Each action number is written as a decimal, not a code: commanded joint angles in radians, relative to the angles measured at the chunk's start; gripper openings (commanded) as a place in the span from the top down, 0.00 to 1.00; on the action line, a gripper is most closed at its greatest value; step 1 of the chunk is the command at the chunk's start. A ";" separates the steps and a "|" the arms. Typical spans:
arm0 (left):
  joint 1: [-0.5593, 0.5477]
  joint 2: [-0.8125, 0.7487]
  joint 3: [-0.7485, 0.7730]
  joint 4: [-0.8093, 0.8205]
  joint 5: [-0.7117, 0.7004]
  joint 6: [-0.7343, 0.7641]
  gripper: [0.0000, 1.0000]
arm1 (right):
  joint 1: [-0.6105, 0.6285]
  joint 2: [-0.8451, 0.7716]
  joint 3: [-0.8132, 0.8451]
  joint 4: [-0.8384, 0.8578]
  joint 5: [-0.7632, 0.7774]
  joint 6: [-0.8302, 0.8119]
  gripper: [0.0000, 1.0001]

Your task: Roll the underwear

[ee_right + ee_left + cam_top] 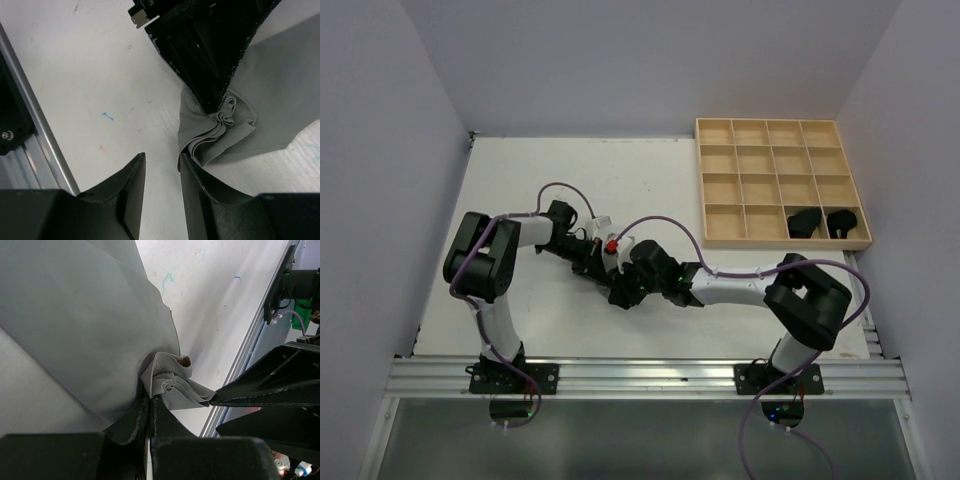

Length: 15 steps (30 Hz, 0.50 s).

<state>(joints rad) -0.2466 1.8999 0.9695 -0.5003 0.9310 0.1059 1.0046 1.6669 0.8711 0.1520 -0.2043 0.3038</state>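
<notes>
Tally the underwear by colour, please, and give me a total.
Black briefs, in the tray: 2
Grey briefs: 1
Total: 3

Top cam sits high up behind the arm bases, tilted down, far enough back to fit the whole white table (580,180) and the pale wooden grid tray (720,190) at far right. The wrist cams are way closer, each peering past its own black fingers. The left gripper (148,407) view and right gripper (161,167) view face each other across the same bunched grey cloth underwear (75,315). Both also catch the silver metal rail (40,145) along the table's near edge.
</notes>
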 commanded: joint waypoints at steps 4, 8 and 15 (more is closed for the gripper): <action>0.033 0.045 -0.018 0.085 -0.083 0.040 1.00 | -0.001 -0.024 0.006 0.149 0.094 -0.167 0.57; 0.040 0.051 -0.012 0.059 -0.061 0.074 1.00 | -0.001 -0.055 -0.001 0.149 0.103 -0.230 0.49; 0.050 0.056 -0.015 0.048 -0.024 0.103 1.00 | -0.003 -0.049 -0.004 0.113 0.089 -0.273 0.20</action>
<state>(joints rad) -0.2146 1.9240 0.9665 -0.4919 0.9924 0.1352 1.0031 1.6424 0.8692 0.2367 -0.1223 0.0792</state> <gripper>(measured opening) 0.013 0.789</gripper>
